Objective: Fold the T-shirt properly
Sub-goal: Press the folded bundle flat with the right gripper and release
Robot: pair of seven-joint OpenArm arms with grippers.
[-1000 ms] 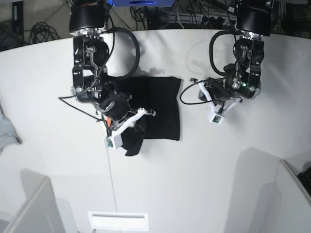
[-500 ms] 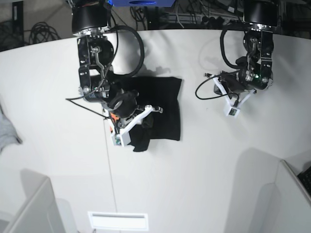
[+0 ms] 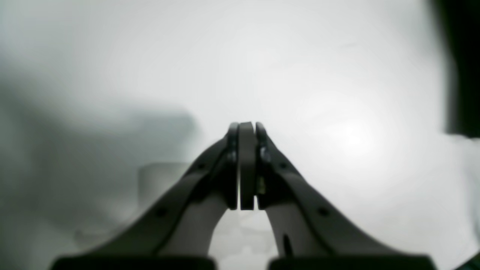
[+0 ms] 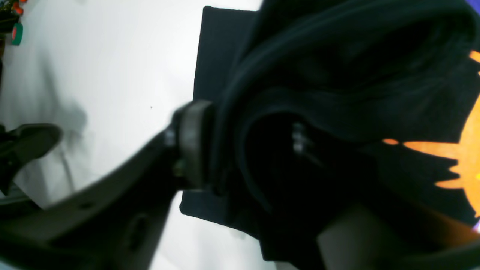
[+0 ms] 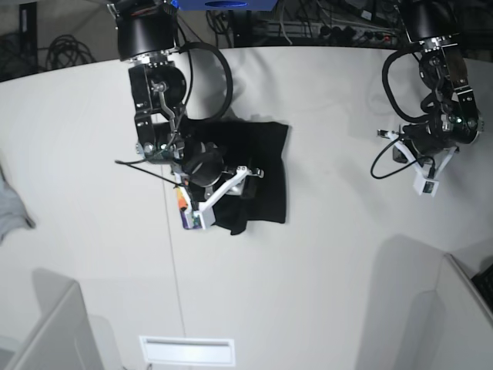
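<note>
Black T-shirt lies folded into a rough rectangle on the white desk, upper centre-left of the base view, one flap drooping off its lower left edge. Right wrist view shows the orange print on it at the right edge of the frame, with a thick fold of black cloth bunched in the middle.

Right hand sits over the shirt's lower left part in the base view. In the right wrist view its fingers stand apart: one pad is bare against the white desk side, the other is buried in dark cloth. A fold of shirt lies between them, touching the left pad's inner face. Fingers read as spread, not pinched; can't tell from the blur whether cloth is still caught on the far finger.

Left hand is at the far right of the base view, upper part, well apart from the shirt. Left wrist view: fingers pressed flat together, nothing between them, only blurry white desk behind.

Grey cloth pokes in at the left edge of the base view, mid-height. Cables and dark gear run along the top edge behind the desk.
</note>
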